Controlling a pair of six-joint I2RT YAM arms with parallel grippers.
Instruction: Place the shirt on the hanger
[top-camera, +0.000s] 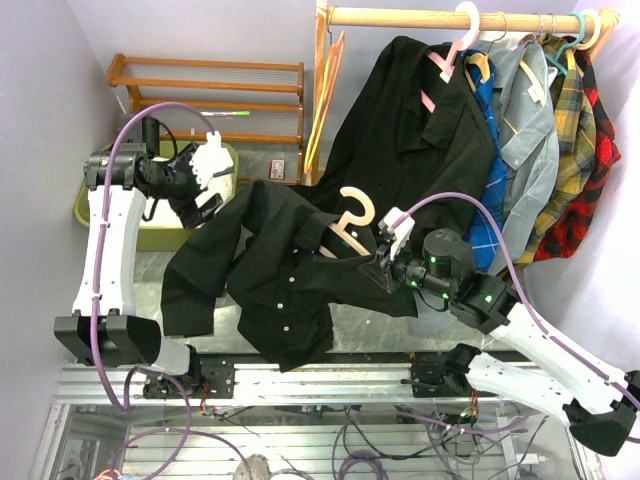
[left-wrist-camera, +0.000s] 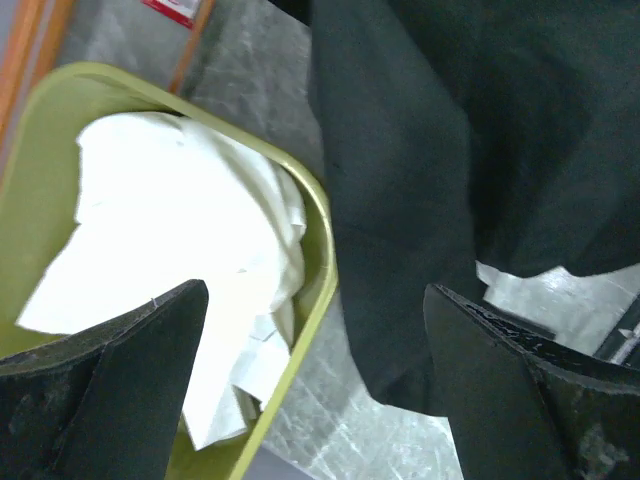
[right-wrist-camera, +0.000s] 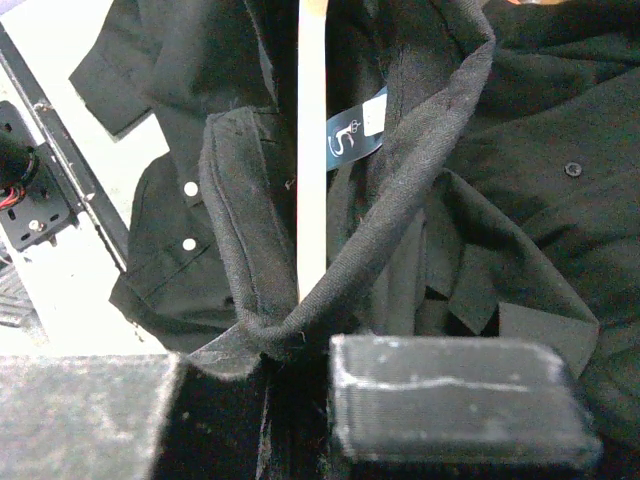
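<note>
The black shirt (top-camera: 275, 285) lies crumpled on the table, collar toward the right. It also shows in the right wrist view (right-wrist-camera: 240, 200), with pale buttons and a neck label. The cream hanger (top-camera: 350, 215) sits in the neck opening, hook up; its pale bar (right-wrist-camera: 311, 150) runs between the collar folds. My right gripper (top-camera: 383, 258) (right-wrist-camera: 300, 350) is shut on a fold of the shirt's collar right at the hanger's bar. My left gripper (top-camera: 205, 190) (left-wrist-camera: 315, 295) is open and empty, held above the bin's edge and the shirt's sleeve (left-wrist-camera: 400, 200).
A green bin (top-camera: 95, 208) (left-wrist-camera: 325, 250) holding white cloth (left-wrist-camera: 190, 220) stands at the left. A wooden rack (top-camera: 200, 85) is at the back. The rail (top-camera: 450, 15) carries another black shirt on a pink hanger (top-camera: 420, 130), plaid shirts (top-camera: 570, 130) and orange hangers (top-camera: 325, 90).
</note>
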